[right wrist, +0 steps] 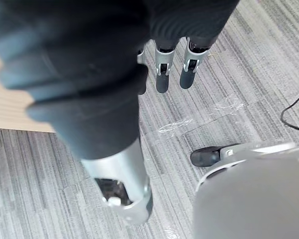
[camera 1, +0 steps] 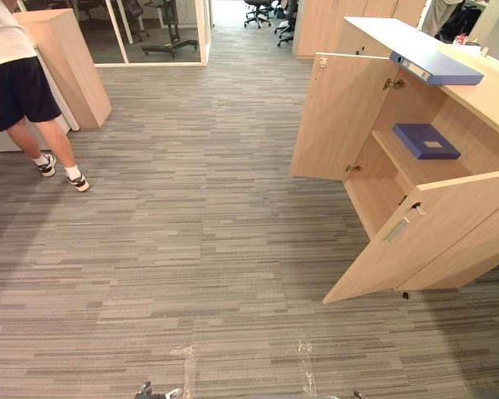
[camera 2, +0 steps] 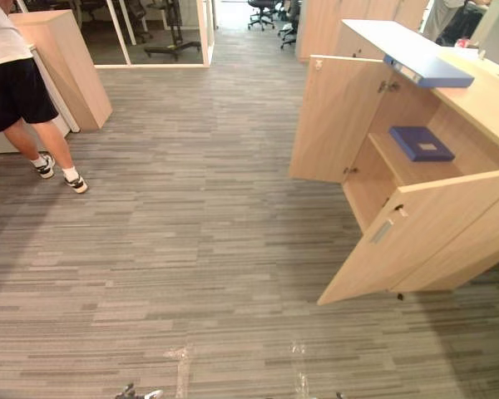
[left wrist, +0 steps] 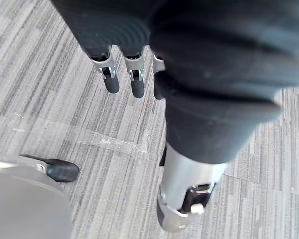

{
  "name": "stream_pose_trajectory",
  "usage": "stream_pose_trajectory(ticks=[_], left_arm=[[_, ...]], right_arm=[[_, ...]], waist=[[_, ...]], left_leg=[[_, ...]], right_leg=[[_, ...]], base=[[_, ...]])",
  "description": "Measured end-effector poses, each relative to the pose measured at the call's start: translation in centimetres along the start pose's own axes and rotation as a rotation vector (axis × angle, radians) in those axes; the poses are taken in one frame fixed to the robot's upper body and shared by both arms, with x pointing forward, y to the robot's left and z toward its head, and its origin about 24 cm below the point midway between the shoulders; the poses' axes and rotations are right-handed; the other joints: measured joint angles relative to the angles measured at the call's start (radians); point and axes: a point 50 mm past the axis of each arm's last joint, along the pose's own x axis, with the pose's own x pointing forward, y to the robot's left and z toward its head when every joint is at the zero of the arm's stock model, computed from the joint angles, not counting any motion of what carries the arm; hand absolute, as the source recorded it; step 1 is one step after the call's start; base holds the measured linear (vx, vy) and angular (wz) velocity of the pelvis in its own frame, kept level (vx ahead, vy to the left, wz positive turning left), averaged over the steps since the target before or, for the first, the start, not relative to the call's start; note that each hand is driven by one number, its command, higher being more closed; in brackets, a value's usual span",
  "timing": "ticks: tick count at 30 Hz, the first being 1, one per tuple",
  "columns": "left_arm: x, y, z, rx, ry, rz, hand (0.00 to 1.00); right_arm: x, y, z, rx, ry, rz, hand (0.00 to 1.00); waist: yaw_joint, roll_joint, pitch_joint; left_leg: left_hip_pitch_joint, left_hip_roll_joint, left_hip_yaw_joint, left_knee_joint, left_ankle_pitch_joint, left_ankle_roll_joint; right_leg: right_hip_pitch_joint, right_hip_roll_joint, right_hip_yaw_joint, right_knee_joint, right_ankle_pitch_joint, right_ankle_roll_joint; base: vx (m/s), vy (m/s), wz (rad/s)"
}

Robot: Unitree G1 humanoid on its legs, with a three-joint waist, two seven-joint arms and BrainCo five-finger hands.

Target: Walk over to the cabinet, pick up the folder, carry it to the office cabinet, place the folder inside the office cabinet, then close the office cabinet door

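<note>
A light blue folder (camera 1: 437, 68) lies flat on top of the light wood office cabinet (camera 1: 482, 96) at the right. Both cabinet doors stand open, the far door (camera 1: 337, 116) and the near door (camera 1: 416, 237) swung out over the carpet. On the shelf inside lies a dark blue flat folder (camera 1: 426, 140). My left hand (left wrist: 136, 82) hangs over the grey carpet, fingers straight and holding nothing. My right hand (right wrist: 162, 74) hangs the same way, open and empty, well short of the cabinet.
A person (camera 1: 17, 91) in dark shorts stands at the far left beside another light wood cabinet (camera 1: 66, 62). Tape marks (camera 1: 187, 366) lie on the carpet close in front of me. Office chairs (camera 1: 258, 10) and glass partitions stand at the back.
</note>
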Motion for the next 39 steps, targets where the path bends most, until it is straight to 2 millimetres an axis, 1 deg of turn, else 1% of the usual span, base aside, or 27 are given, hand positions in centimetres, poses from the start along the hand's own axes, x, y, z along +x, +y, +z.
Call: stream_pose_trajectory(ticks=[1,3,5,6,14,19,22,25,29,33,34,35,36,37,38,39], left_arm=[[0.1,-0.6,0.3,-0.012,-0.002,-0.034,0.0],[0.1,-1.0,0.3,-0.015,0.002,-0.051,0.0],[0.1,-1.6,0.4,-0.019,0.002,-0.078,0.0],[0.0,-2.0,0.4,-0.026,0.003,-0.092,0.0],[0.1,-2.1,0.6,-0.01,-0.004,-0.101,0.0],[0.2,-2.3,1.2,0.09,-0.034,-0.093,0.0],[0.2,-2.5,1.5,0.135,-0.05,-0.078,0.0],[0.2,-2.5,1.6,0.147,-0.057,-0.056,0.0],[0.3,-2.5,1.9,0.15,-0.073,-0.03,0.0],[0.3,-2.4,2.0,0.148,-0.075,-0.025,0.0],[0.3,-2.4,2.1,0.144,-0.076,-0.023,0.0],[0.3,-2.2,2.3,0.133,-0.082,-0.014,0.0],[0.4,-2.3,2.7,0.122,-0.099,-0.009,0.0],[0.4,-2.3,3.0,0.116,-0.111,-0.007,0.0],[0.4,-2.2,3.4,0.092,-0.131,0.0,0.0],[0.4,-2.2,3.8,0.06,-0.144,0.007,0.0]], right_arm=[[0.0,0.6,0.5,0.002,-0.011,0.015,0.0],[0.0,1.1,0.7,0.005,-0.015,0.028,0.0],[-0.1,2.3,0.8,0.016,-0.018,0.06,0.0],[0.0,2.4,1.0,0.013,-0.024,0.066,0.0],[0.0,2.6,1.3,0.013,-0.028,0.071,0.0],[0.0,2.8,1.3,0.0,-0.032,0.062,0.0],[-0.1,3.1,1.6,-0.053,-0.047,0.051,0.0],[-0.1,3.3,1.9,-0.106,-0.065,0.022,0.0],[-0.2,3.4,2.2,-0.102,-0.084,0.004,0.0],[-0.2,3.4,2.0,-0.097,-0.082,0.007,0.0],[-0.2,3.4,2.0,-0.096,-0.083,0.009,0.0],[-0.2,3.5,2.0,-0.093,-0.088,0.012,0.0],[-0.2,3.5,2.1,-0.088,-0.098,0.013,0.0],[-0.2,3.4,2.3,-0.086,-0.105,0.014,0.0],[-0.2,3.4,2.7,-0.068,-0.114,0.018,0.0],[-0.1,3.3,3.0,-0.037,-0.118,0.016,0.0]], waist=[[0.0,-0.001,0.004],[0.001,-0.003,0.009],[0.001,-0.005,0.011],[0.001,-0.005,0.012],[0.0,-0.009,0.019],[-0.001,-0.017,0.025],[-0.003,-0.02,0.03],[-0.004,-0.021,0.036],[-0.006,-0.024,0.042],[-0.008,-0.025,0.044],[-0.008,-0.026,0.047],[-0.009,-0.03,0.055],[-0.009,-0.026,0.065],[-0.009,-0.024,0.075],[-0.009,-0.018,0.103],[-0.009,-0.011,0.128]], left_leg=[[0.01,-0.001,0.001,-0.01,0.002,-0.002],[0.015,-0.002,0.002,-0.011,0.002,-0.002],[0.016,-0.004,0.003,-0.014,0.002,-0.002],[0.016,-0.005,0.002,-0.014,0.002,-0.002],[0.019,-0.005,0.002,-0.027,0.006,0.001],[0.019,-0.006,0.004,-0.031,0.006,0.002],[0.026,-0.005,0.008,-0.037,0.007,0.001],[0.03,-0.006,0.011,-0.043,0.006,0.001],[0.031,-0.006,0.014,-0.043,0.006,0.001],[0.032,-0.006,0.018,-0.04,0.002,-0.004],[0.029,-0.006,0.023,-0.028,-0.004,-0.009],[0.006,-0.006,0.027,0.027,-0.031,-0.018],[-0.041,-0.002,0.031,0.12,-0.076,-0.023],[-0.062,0.003,0.036,0.175,-0.1,-0.035],[-0.106,0.015,0.049,0.287,-0.137,-0.072],[-0.162,0.028,0.071,0.423,-0.15,-0.093]], right_leg=[[0.003,-0.001,0.0,0.0,-0.001,0.007],[0.005,-0.003,0.0,0.0,-0.003,0.011],[0.004,-0.005,0.0,-0.001,-0.004,0.011],[0.004,-0.006,-0.001,-0.001,-0.004,0.011],[0.003,-0.006,-0.001,-0.001,-0.003,0.011],[0.001,-0.006,-0.001,-0.001,-0.003,0.01],[0.001,-0.005,-0.001,-0.001,-0.003,0.01],[0.001,-0.006,-0.001,-0.006,-0.002,0.01],[0.002,-0.006,-0.001,-0.005,-0.002,0.009],[0.005,-0.006,-0.001,-0.005,-0.001,0.007],[0.005,-0.006,0.0,-0.003,0.0,0.007],[0.005,-0.009,0.0,-0.001,0.0,0.007],[0.006,-0.008,0.0,0.0,-0.001,0.006],[0.009,-0.006,0.0,0.0,-0.002,0.005],[0.021,-0.003,0.0,-0.001,-0.015,-0.01],[0.038,-0.002,-0.004,-0.001,-0.029,-0.024]], base=[[0.0,0.0,0.0],[0.0,0.0,0.0],[0.0,0.0,0.0],[0.0,0.0,0.0],[0.0,0.0,0.0],[0.0,0.0,0.0],[0.0,0.003,-0.03],[-0.01,0.004,-0.03],[0.0,0.0,0.0],[0.0,0.0,-0.01],[-0.02,0.003,-0.03],[-0.03,0.007,-0.04],[-0.04,0.011,-0.04],[-0.04,0.02,-0.06],[-0.05,0.026,-0.02],[-0.04,0.028,0.02]])
